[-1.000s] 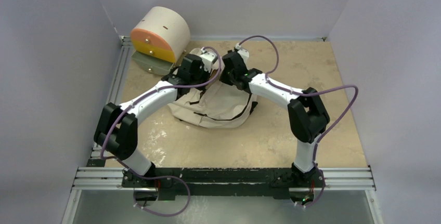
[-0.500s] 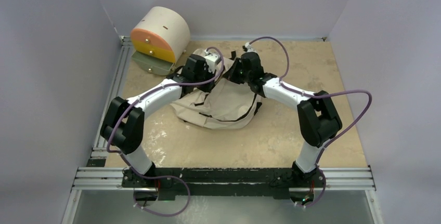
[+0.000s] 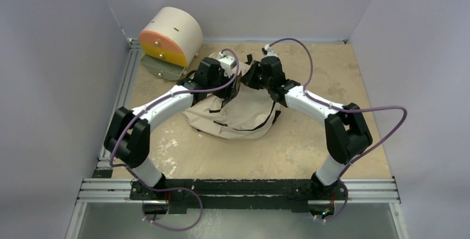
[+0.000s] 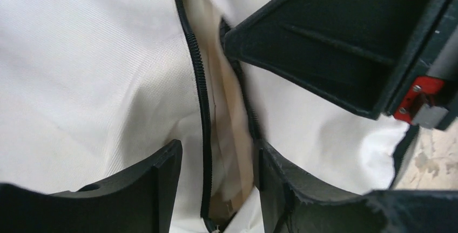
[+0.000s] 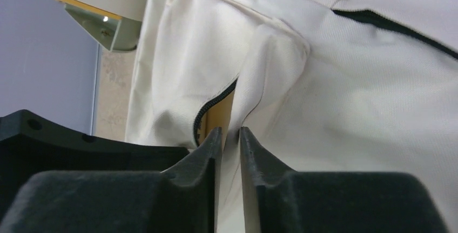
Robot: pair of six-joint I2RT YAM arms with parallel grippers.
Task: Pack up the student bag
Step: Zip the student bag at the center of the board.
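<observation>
The bag [image 3: 238, 114] is seen slumped mid-table [image 3: 332, 72], its far end worked so the zip [image 4: 201, 81] can, it seems, be spread: the left gripper [image 4: 216, 190] is held released astride it; a fold is lodged between the right gripper's [image 5: 228, 152] barely parted fingers, grip untellable; a drawer unit [image 3: 169, 36] is left close by the bag, and the wrists are crowded together

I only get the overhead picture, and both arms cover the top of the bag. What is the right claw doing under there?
Observer: The right claw has a fold of cream fabric from the student bag pinched between its fingers.
Operator: And the left one?
Observer: The left claw stands open over the bag, fingers either side of a black zipper, gripping nothing.
Operator: Is that zipper undone?
Observer: Yes, there: its two rows are parted, showing a tan surface between them.
</observation>
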